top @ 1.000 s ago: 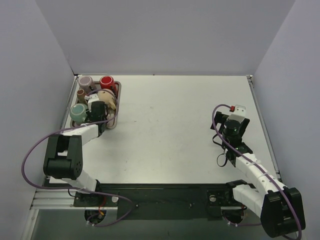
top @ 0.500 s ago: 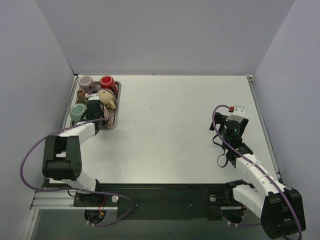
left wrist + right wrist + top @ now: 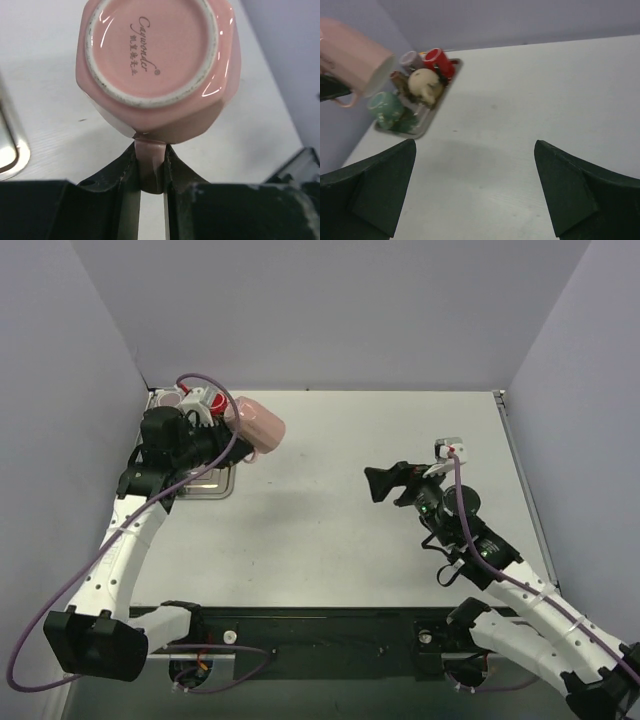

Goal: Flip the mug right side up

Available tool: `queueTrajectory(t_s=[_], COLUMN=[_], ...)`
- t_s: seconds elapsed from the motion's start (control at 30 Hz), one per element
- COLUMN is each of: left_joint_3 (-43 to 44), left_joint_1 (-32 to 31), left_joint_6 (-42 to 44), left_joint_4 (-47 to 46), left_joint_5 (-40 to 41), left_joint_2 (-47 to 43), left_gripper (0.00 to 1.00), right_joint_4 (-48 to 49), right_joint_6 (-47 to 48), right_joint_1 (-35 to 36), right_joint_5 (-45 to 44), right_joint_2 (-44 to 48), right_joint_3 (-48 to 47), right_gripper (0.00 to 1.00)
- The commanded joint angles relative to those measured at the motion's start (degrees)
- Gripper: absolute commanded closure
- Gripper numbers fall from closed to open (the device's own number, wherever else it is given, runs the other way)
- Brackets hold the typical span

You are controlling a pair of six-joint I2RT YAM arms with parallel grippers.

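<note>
1. jaws of the left gripper (image 3: 150, 157) are pinched tight on the handle (image 3: 149, 172) of the pink mug (image 3: 157, 65), with nothing else in them; jaws of the right gripper (image 3: 475, 145) stand wide open and empty.
2. pink mug hangs in the air at the upper left of the top view, off the bench (image 3: 340, 510); its base faces the left wrist camera; in the right wrist view it lies roughly sideways, mouth tipped toward the lower right.
3. by my judgement the pick-up is done; what remains is rolling the mouth upward and setting the mug down upright.
4. a metal tray (image 3: 427, 122) sits below it at the left edge, holding a red mug (image 3: 440, 60), a cream mug (image 3: 425, 82) and a green mug (image 3: 385, 107); these would crowd a set-down there; the right gripper is well apart.
</note>
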State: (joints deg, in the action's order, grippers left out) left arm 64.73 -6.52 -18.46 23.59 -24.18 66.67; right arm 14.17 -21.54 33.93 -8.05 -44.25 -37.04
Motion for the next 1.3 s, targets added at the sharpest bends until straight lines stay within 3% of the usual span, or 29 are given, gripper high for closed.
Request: queueTrajectory(t_s=[0.0,0.2,0.5,0.57,0.6,0.63,0.67,0.7,0.73,0.77,0.8,0.83,0.9,0.97,1.03,1.17,1.27], left_joint_3=[6.6,9.2,7.3,6.3,5.8,5.3,4.4,4.3,5.3,6.5,6.9,7.7,7.8,7.2,6.5,4.7,3.7], left_joint_1=[-4.4,-7.9,-14.1,-16.7,-17.2,-17.8,-17.9,-17.7,-17.3,-16.6,-16.1,-14.8,-10.7,-4.2,2.3,15.1,22.8], left_joint_6=[-8.6,-13.2,-13.6,-13.7,-13.7,-13.9,-13.9,-13.2,-9.5,-6.5,-1.8,1.0,7.3,14.7,25.3,37.0,40.2], left_joint_4=[-5.0,-5.7,-6.9,-7.4,-7.7,-8.0,-8.4,-7.3,-2.0,0.5,6.1,8.3,13.1,16.4,18.4,19.7,19.3], left_joint_5=[-18.2,-21.2,-21.6,-23.0,-23.4,-24.5,-25.0,-24.3,-23.1,-19.3,-16.7,-9.6,-2.8,-1.7,0.7,5.1,5.2], left_joint_2=[-2.3,-1.7,-0.8,-0.8,-0.8,-0.8,-0.9,-0.7,-0.5,-0.4,-0.5,-0.7,-0.7,-0.2,1.0,5.1,8.9], left_gripper=[1.00,1.00,1.00,1.00,1.00,1.00,1.00,0.88,0.55,0.11,0.11,0.11,0.11,0.10,0.10,0.10,0.10], right_joint_4=[13.6,37.8,52.4,53.3,54.5,54.8,54.2,52.7,46.8,42.8,31.4,18.7,-2.4,-19.4,-31.8,-43.2,-44.5], right_joint_6=[-8.9,-17.4,-25.5,-25.4,-25.1,-25.7,-26.1,-26.4,-26.7,-25.1,-23.1,-16.7,-3.6,3.7,6.6,8.4,8.5], right_joint_1=[11.5,16.0,15.9,15.8,15.7,15.0,14.6,12.8,12.0,9.3,7.4,6.6,6.1,3.7,-2.4,-16.8,-25.2], right_joint_5=[2.7,5.4,12.3,11.6,11.0,10.9,10.1,10.1,10.2,10.1,9.6,5.1,-4.4,-9.2,-6.4,4.1,7.3], right_joint_2=[-3.5,-14.2,-24.9,-26.1,-26.5,-26.7,-26.4,-26.0,-24.4,-23.5,-21.4,-20.4,-19.1,-20.9,-24.3,-31.3,-35.8], right_joint_3=[-3.7,-5.9,-10.5,-11.3,-11.4,-11.2,-11.0,-10.8,-10.9,-11.6,-12.1,-14.4,-19.4,-25.2,-29.4,-31.4,-29.8], right_gripper=[0.01,0.03,0.35,0.48,0.75,0.91,1.00,1.00,1.00,1.00,1.00,1.00,1.00,1.00,1.00,1.00,1.00])
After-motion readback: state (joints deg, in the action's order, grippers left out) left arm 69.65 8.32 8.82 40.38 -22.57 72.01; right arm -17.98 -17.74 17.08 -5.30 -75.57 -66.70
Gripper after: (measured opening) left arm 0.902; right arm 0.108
